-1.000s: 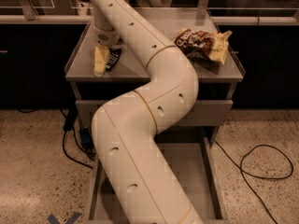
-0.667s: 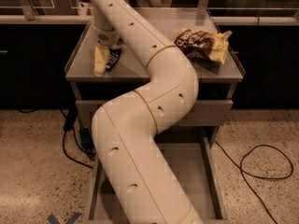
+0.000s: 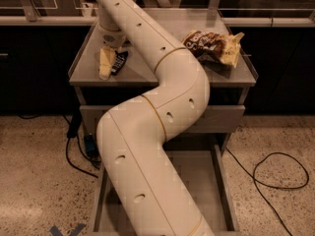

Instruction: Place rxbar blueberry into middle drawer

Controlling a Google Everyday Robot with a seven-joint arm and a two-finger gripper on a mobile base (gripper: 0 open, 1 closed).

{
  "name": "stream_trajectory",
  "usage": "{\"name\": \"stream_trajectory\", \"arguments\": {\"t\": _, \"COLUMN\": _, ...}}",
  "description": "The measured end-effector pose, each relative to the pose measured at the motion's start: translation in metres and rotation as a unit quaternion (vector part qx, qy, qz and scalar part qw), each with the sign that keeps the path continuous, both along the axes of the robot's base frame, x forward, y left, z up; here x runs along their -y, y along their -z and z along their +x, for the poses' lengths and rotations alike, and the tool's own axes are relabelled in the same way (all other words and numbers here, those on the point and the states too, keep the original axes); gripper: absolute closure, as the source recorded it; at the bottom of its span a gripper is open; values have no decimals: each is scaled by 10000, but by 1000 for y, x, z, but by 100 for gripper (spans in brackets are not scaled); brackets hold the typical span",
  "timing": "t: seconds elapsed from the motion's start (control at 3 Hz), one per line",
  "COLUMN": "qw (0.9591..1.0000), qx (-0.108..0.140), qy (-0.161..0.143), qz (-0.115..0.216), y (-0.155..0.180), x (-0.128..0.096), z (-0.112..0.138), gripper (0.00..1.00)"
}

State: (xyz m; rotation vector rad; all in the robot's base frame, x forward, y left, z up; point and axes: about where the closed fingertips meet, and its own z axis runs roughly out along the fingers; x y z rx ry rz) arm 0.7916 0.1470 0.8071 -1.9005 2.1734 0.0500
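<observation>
- Cream-white plastic arm (image 3: 162,132) fills the middle of the frame, rising from the bottom edge, bending right over the drawers, then running up and left across the desk
- Grey desk (image 3: 86,70) spans the upper half of the frame, and a closed drawer front (image 3: 224,119) sits just under its top on the right
- Open drawer (image 3: 222,186) sits pulled out at the bottom of the frame, with the arm passing over its left part
- Brown-and-yellow chip bag (image 3: 214,45) lies crumpled on the upper right of the desk, well apart from the bar
- Black cable (image 3: 275,176) loops on the speckled floor at the lower right
- Gripper (image 3: 109,65) hangs over the upper left of the desk, its cream tip down at the desk top; I cannot tell whether the jaws are apart or together
- Dark navy rxbar blueberry (image 3: 118,62) is on the desk top at the upper left, tilted, just beside the right of that cream tip; whether they touch cannot be told
</observation>
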Motion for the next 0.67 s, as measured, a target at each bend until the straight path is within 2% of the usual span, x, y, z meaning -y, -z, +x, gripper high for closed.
{"name": "stream_trajectory", "arguments": {"t": 0.33, "qw": 10000, "qx": 0, "qy": 0, "qz": 0, "y": 0, "x": 0, "z": 0, "gripper": 93}}
{"name": "stream_trajectory", "arguments": {"t": 0.67, "qw": 10000, "qx": 0, "qy": 0, "qz": 0, "y": 0, "x": 0, "z": 0, "gripper": 100}}
